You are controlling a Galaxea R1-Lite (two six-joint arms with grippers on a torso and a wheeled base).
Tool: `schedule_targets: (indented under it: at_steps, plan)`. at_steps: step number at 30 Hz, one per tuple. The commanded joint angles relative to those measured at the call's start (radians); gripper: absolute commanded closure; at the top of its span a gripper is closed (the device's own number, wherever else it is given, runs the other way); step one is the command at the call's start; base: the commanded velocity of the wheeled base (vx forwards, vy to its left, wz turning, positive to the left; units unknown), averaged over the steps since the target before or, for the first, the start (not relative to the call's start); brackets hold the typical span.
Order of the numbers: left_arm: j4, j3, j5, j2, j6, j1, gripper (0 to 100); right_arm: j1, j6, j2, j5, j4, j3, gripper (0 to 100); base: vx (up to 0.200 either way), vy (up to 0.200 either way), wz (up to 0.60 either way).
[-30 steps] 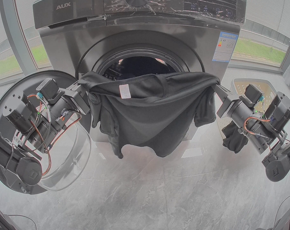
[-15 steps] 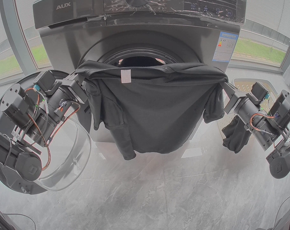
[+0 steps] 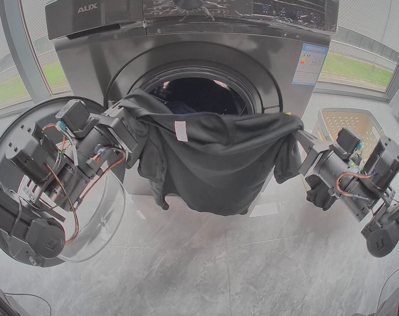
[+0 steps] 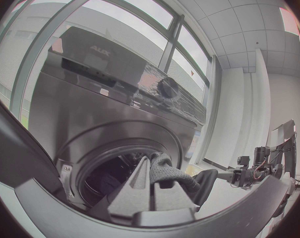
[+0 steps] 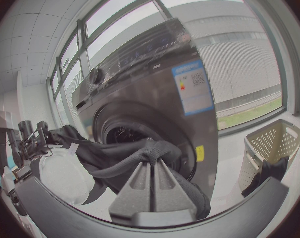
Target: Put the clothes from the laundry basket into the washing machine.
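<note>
A black t-shirt (image 3: 217, 159) with a white tag hangs stretched between my two grippers in front of the washing machine's open drum (image 3: 199, 95). My left gripper (image 3: 128, 113) is shut on the shirt's left end, close to the drum's left rim; the left wrist view shows cloth (image 4: 166, 172) pinched at its fingertips (image 4: 150, 161). My right gripper (image 3: 298, 132) is shut on the right end, with fabric (image 5: 153, 151) bunched over its tips (image 5: 153, 162). The beige laundry basket (image 3: 362, 121) stands right of the machine, a dark garment (image 5: 268, 171) draped over its rim.
The machine's round door (image 3: 87, 216) stands open at the left, under my left arm. Dark clothing lies inside the drum. The grey tiled floor (image 3: 225, 264) in front is bare. Windows surround the machine.
Both grippers first rose with the shirt spread across the drum opening, then came down; the left one moved right towards the drum and the shirt now sags below the opening.
</note>
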Motion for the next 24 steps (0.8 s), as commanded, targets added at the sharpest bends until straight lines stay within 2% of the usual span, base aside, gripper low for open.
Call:
schedule_targets:
  at_steps: [1, 2, 3, 4, 8, 10, 11, 16, 21, 22, 23, 24]
  plan:
    - [-0.004, -0.004, -0.004, 0.068, 0.000, -0.064, 100, 0.073, 0.011, 0.087, 0.001, -0.007, 0.063, 100, 0.000, 0.000, 0.00]
    - [-0.004, -0.013, -0.006, 0.091, 0.000, -0.072, 100, 0.073, 0.011, 0.087, 0.001, -0.007, 0.063, 100, 0.000, 0.000, 0.00]
    - [-0.004, -0.024, -0.006, 0.105, 0.000, -0.079, 100, 0.141, 0.023, 0.101, -0.002, -0.010, 0.067, 100, 0.000, 0.000, 0.00]
    - [-0.004, -0.043, -0.004, 0.122, 0.002, -0.089, 100, 0.176, 0.032, 0.117, -0.007, -0.011, 0.066, 100, 0.000, 0.000, 0.00]
    - [-0.006, -0.055, -0.004, 0.163, 0.020, -0.096, 100, 0.210, 0.040, 0.218, -0.007, -0.017, 0.052, 100, 0.000, 0.000, 0.00]
    - [-0.006, -0.056, -0.003, 0.162, 0.020, -0.092, 100, 0.215, 0.038, 0.261, -0.002, -0.028, 0.055, 100, 0.000, 0.000, 0.00]
    - [-0.006, -0.056, -0.003, 0.159, 0.020, -0.092, 100, 0.216, 0.037, 0.272, -0.002, -0.028, 0.058, 0, 0.000, 0.000, 0.00]
    - [-0.004, -0.076, 0.000, 0.119, 0.019, -0.098, 100, 0.261, 0.037, 0.362, 0.001, -0.027, 0.104, 0, 0.000, 0.000, 0.00]
    - [-0.004, -0.076, 0.002, 0.093, 0.020, -0.107, 100, 0.274, 0.035, 0.431, -0.002, -0.030, 0.082, 0, 0.000, 0.000, 0.00]
    - [-0.004, -0.072, 0.000, 0.079, 0.019, -0.109, 100, 0.274, 0.034, 0.456, -0.008, -0.028, 0.043, 0, 0.000, 0.000, 0.00]
    - [-0.004, -0.072, 0.000, 0.079, 0.019, -0.109, 100, 0.274, 0.034, 0.456, -0.008, -0.028, 0.043, 0, 0.000, 0.000, 0.00]
    - [-0.004, -0.069, -0.003, 0.070, 0.020, -0.110, 100, 0.271, 0.034, 0.488, -0.013, -0.028, -0.023, 0, 0.000, 0.000, 0.00]
